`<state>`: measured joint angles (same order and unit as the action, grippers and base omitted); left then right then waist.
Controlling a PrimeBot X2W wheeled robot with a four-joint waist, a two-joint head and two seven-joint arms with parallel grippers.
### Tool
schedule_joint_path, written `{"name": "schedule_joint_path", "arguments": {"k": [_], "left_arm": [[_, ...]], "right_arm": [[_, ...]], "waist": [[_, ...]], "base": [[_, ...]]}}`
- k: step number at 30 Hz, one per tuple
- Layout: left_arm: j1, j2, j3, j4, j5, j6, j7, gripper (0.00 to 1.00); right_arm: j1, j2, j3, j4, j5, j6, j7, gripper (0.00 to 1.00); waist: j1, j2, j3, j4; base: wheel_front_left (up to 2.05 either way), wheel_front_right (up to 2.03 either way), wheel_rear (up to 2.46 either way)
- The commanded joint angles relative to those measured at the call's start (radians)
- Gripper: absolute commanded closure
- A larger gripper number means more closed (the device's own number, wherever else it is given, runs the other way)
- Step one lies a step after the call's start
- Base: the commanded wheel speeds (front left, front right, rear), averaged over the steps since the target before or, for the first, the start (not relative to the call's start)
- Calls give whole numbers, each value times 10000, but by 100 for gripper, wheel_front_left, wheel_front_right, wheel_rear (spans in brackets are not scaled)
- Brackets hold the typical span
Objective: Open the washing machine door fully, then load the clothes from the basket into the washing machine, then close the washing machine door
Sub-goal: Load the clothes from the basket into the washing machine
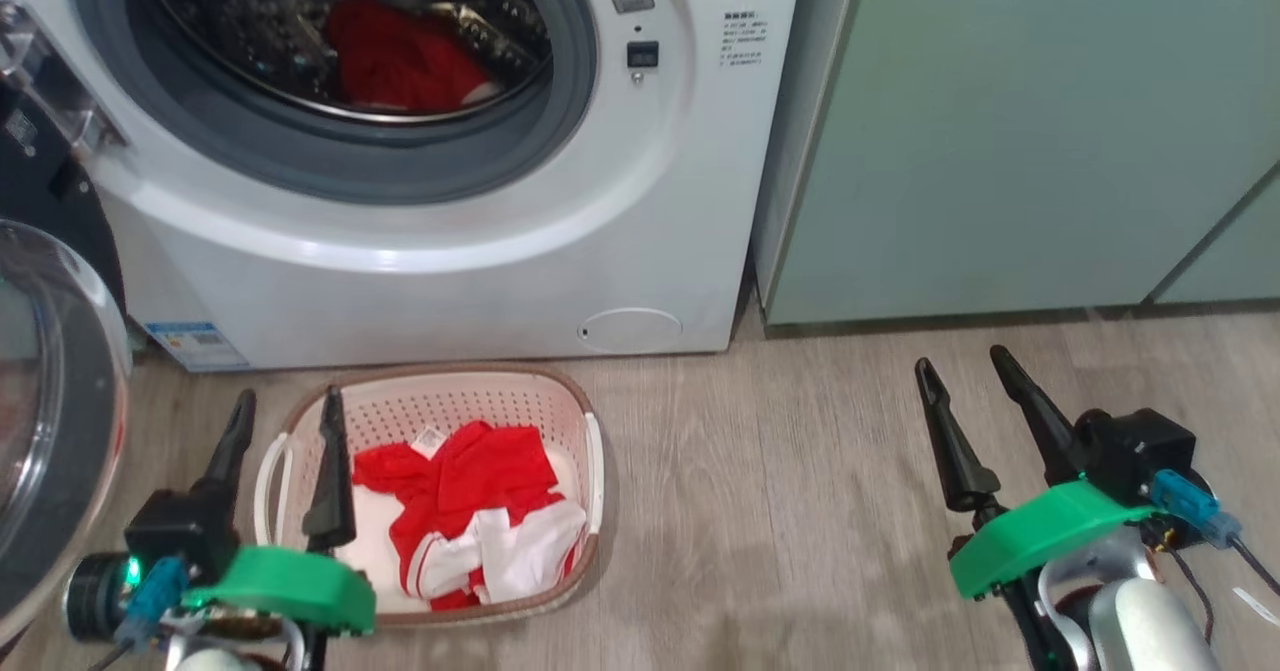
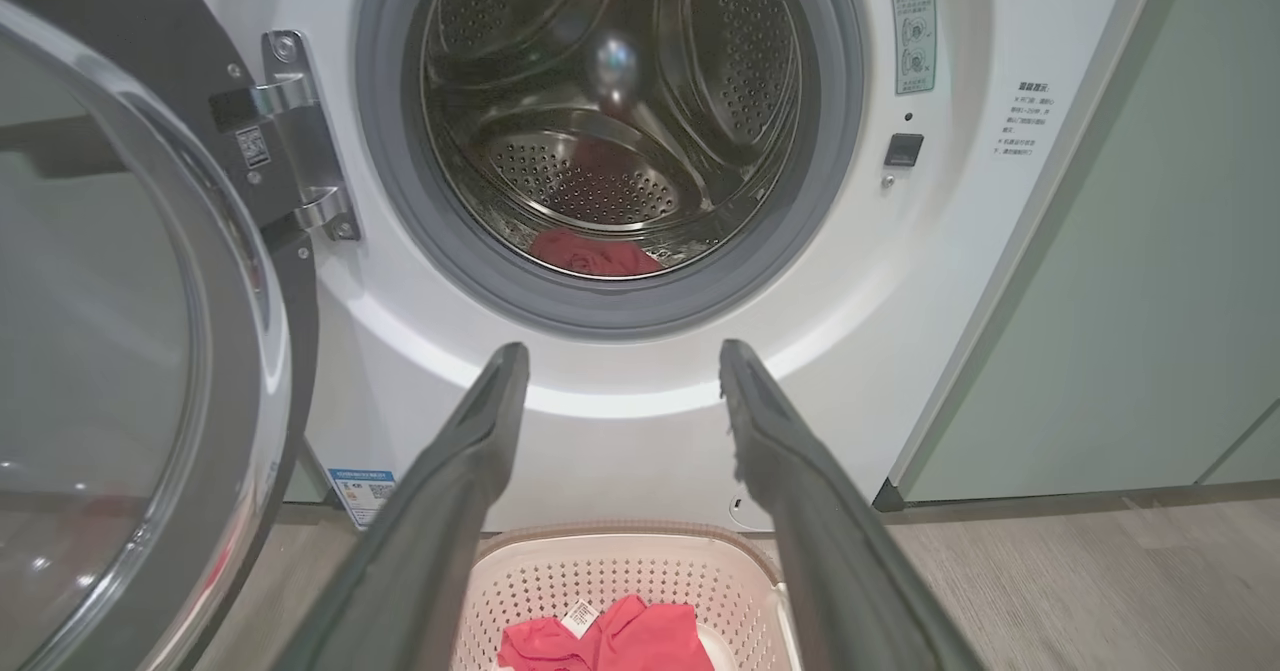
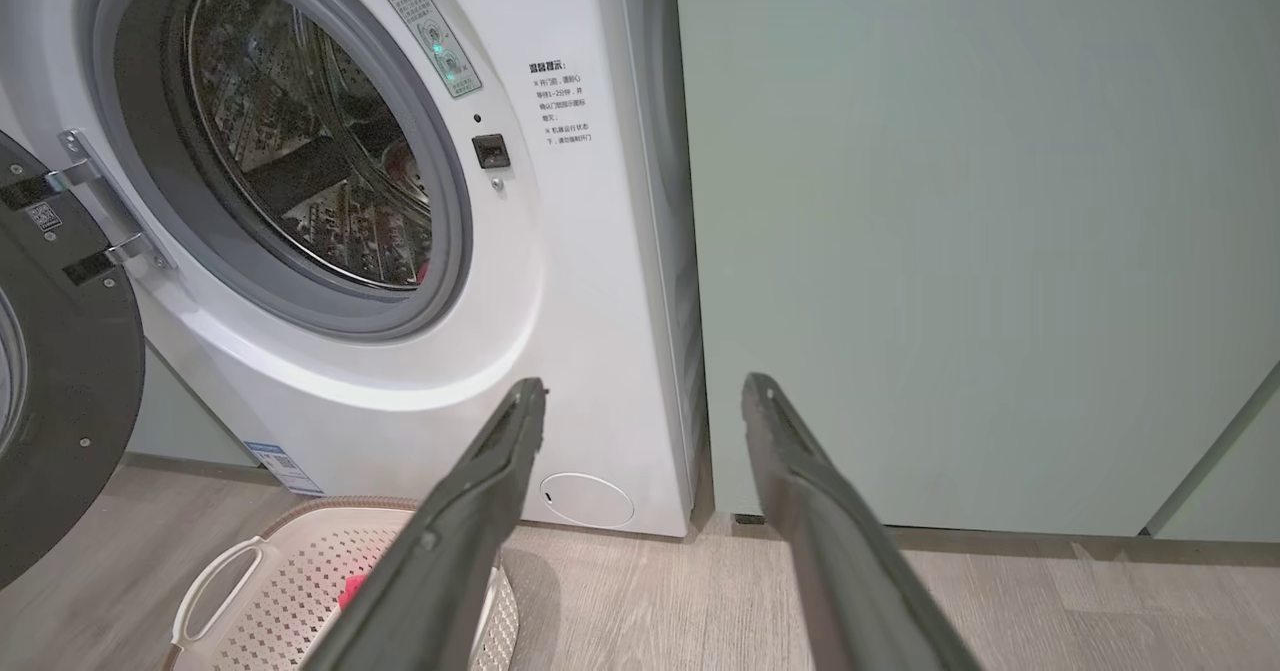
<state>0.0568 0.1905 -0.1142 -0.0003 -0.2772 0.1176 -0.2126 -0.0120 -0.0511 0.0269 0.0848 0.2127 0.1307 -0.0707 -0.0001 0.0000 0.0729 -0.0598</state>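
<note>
The white washing machine (image 1: 480, 261) has its washing machine door (image 1: 50, 421) swung wide open to the left, glass bowl showing. A red garment (image 1: 400, 56) lies in the steel drum (image 2: 610, 101). On the floor before it stands the cream basket (image 1: 570, 406) holding red and white clothes (image 1: 470, 511). My left gripper (image 1: 285, 411) is open and empty, its fingers above the basket's left end. Over bare floor to the right, well away from the basket, my right gripper (image 1: 965, 363) is open with nothing between its fingers.
Pale green cabinets (image 1: 1020, 131) stand right of the machine. Wood-look floor (image 1: 780, 491) stretches between the basket and my right arm. The door hinge (image 2: 290, 141) sits at the opening's left, and the open door takes up the room at my left.
</note>
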Motion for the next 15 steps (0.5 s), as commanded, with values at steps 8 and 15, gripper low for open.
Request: {"name": "schedule_joint_path", "arguments": {"k": [8, 15], "left_arm": [[-1650, 111, -104, 610, -8, -223, 365, 0], [-3183, 37, -263, 3000, -441, -820, 619, 0]], "right_arm": [[-900, 9, 380, -625, 95, 0, -172, 0], [-1720, 9, 717, -860, 79, 0, -315, 0]], "waist": [[1, 0, 1485, -39], [1, 0, 3338, -392]], "base": [[0, 0, 0], [0, 0, 0]]}}
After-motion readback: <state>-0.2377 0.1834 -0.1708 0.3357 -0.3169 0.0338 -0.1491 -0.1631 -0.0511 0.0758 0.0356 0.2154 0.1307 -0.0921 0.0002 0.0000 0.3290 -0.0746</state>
